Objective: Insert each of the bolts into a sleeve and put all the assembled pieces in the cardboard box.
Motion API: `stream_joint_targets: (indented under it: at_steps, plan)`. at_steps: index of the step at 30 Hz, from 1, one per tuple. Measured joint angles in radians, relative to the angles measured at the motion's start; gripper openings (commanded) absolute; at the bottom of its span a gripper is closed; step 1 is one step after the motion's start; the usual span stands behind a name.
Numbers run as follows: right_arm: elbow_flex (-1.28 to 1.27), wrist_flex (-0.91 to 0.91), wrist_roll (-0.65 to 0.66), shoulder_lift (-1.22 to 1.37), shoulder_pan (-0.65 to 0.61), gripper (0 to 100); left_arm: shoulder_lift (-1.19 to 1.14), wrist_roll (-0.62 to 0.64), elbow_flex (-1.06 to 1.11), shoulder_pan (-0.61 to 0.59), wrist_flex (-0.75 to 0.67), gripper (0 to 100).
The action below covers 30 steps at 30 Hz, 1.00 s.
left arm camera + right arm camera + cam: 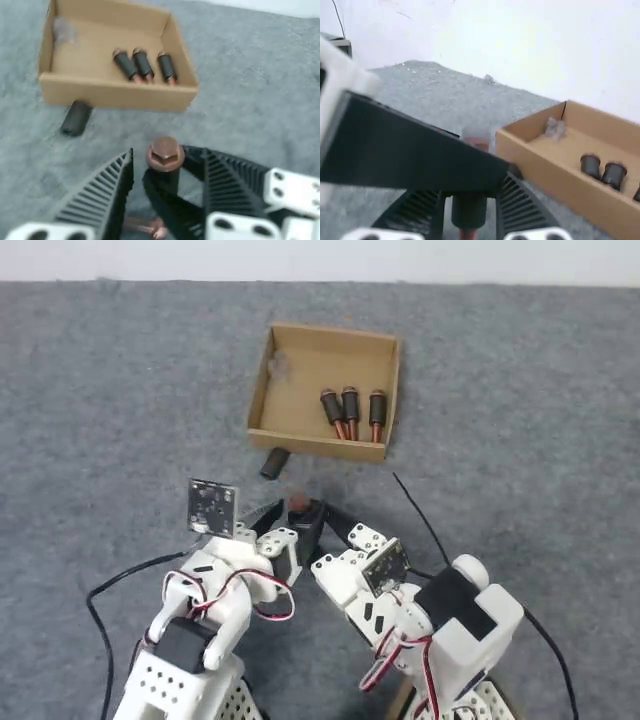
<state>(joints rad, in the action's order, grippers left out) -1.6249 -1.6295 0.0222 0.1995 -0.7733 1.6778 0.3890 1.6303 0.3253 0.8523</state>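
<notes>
The right gripper (pixel 469 200) is squeezing a black sleeve (pixel 167 182) and holds it upright, near the front of the box (pixel 320 445). A bolt (pixel 297 503) with a copper head sticks out of the top of this sleeve. The left gripper (pixel 167 156) is spread wide on both sides of it and grips nothing. Three finished pieces (pixel 350 412) lie side by side in the box. One spare sleeve (pixel 274 462) lies on the grey mat (pixel 100 390), just outside the box's front wall.

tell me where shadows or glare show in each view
high view: even light, no glare, soft shadow inside the cardboard box; left wrist view: faint shadow under the loose sleeve; right wrist view: bright white wall, no hard shadows
</notes>
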Motion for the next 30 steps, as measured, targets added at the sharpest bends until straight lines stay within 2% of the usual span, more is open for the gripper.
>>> stream_joint_targets:
  at_steps: [16,20,25,27,30]
  plan:
    - [0.000,0.000,0.000,0.000,0.009,0.7,-0.012,-0.012,-0.031,-0.012,0.029,28]
    - [0.000,0.000,0.000,0.000,0.017,0.7,-0.012,0.055,-0.063,-0.017,0.029,28]
    - [0.000,-0.002,0.000,0.000,0.034,0.7,-0.012,0.109,-0.084,-0.083,0.031,28]
    - [0.000,-0.002,0.000,0.000,0.034,0.7,-0.012,0.129,-0.098,-0.103,0.031,26]
    - [0.000,-0.002,0.000,0.000,0.034,0.7,-0.012,0.140,-0.103,-0.133,0.031,17]
